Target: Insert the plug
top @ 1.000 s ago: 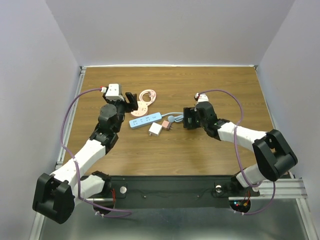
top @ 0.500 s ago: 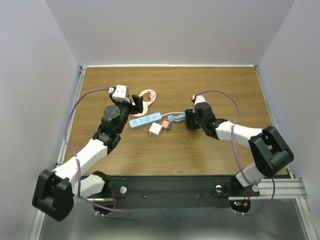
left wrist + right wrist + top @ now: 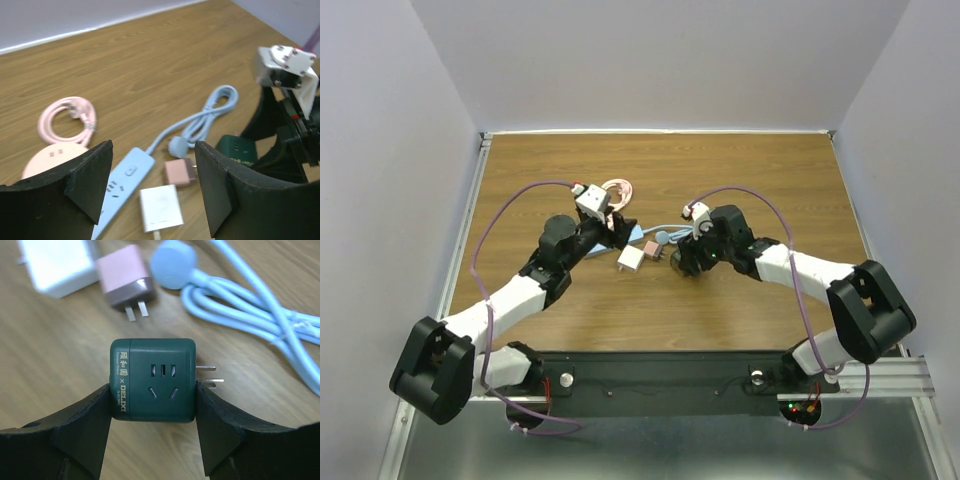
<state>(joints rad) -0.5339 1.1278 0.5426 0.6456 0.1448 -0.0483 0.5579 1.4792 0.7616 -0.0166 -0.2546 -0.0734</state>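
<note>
Green cube plug (image 3: 152,379) sits clamped in the right gripper (image 3: 152,392), low at mid-frame beside the pink charger (image 3: 125,277). Left gripper (image 3: 152,162), jaws wide, has swung over the blue power strip (image 3: 124,176), likely to brace it.

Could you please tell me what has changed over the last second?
The left gripper swung right and nearer, now open over the blue power strip. The right gripper, shut on the green adapter, shifted nearer and slightly left. The white charger, pink plug and pink coil stayed put.

Overhead view from near edge, close low wrist views, both sharing green plug (image 3: 152,380)
</note>
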